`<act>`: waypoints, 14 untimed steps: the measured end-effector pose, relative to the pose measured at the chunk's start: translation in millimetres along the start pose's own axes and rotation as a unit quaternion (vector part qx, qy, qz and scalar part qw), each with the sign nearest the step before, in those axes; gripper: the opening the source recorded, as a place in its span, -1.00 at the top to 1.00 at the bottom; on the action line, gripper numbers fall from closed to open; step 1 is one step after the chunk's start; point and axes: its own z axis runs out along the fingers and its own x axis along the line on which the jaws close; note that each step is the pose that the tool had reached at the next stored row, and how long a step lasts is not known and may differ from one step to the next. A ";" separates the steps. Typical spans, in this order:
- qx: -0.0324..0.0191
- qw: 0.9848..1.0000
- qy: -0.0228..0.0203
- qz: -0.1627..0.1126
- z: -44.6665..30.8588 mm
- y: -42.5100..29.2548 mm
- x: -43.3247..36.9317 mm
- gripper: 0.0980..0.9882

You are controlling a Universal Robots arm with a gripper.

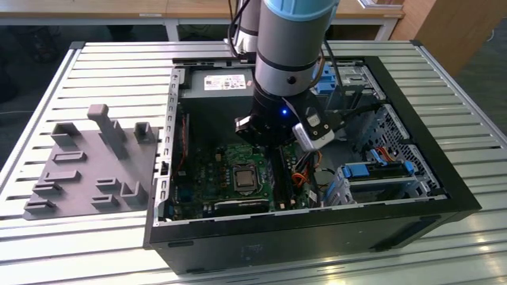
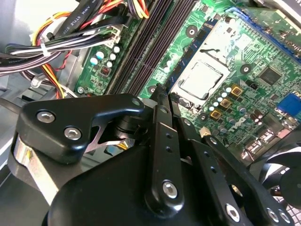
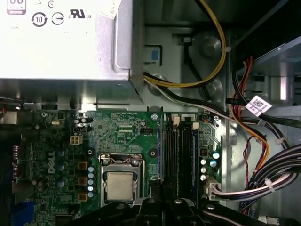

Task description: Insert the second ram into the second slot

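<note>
Fingers pinched narrow over the memory slots

Gripper (image 2: 164, 92) of mine hangs low inside the open black metal computer case (image 1: 317, 243), which lies on its side on a table of pale grooved aluminium slats (image 1: 95, 65). In the second wrist view my two black fingers are drawn close, with barely a sliver between their tips. I cannot tell whether anything is caught between them.

On the exterior view's left, beside the case, a grey plastic fixture plate with raised blocks (image 1: 87, 172) rests on the slats. Within the case, the silver box of the power supply (image 3: 61, 47) sits above the green motherboard (image 3: 122, 132). Bundled black, yellow and red cables (image 3: 277, 169) run along the far side of the board, and light-blue plastic drive-bay clips (image 1: 368, 170) sit in the metal cage near the case's edge.

On the board, the square silver processor in its socket (image 3: 119, 185) lies just beside the bank of long black memory slots (image 3: 171, 155). My fingertips are over the middle of that bank, between socket and slots. A thin dark-blue memory stick (image 3: 186, 160) stands seated in one outer slot. I cannot tell whether it is the second ram.
</note>
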 end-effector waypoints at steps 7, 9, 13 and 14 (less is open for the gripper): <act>0.000 1.000 0.000 0.001 2.0 -0.1 -0.9 0.91; 0.000 1.000 0.000 0.001 2.8 -0.2 -0.9 0.91; 0.000 1.000 0.000 0.001 3.7 -3.8 -1.0 0.91; 0.000 1.000 0.000 0.001 3.9 -5.2 -1.1 0.91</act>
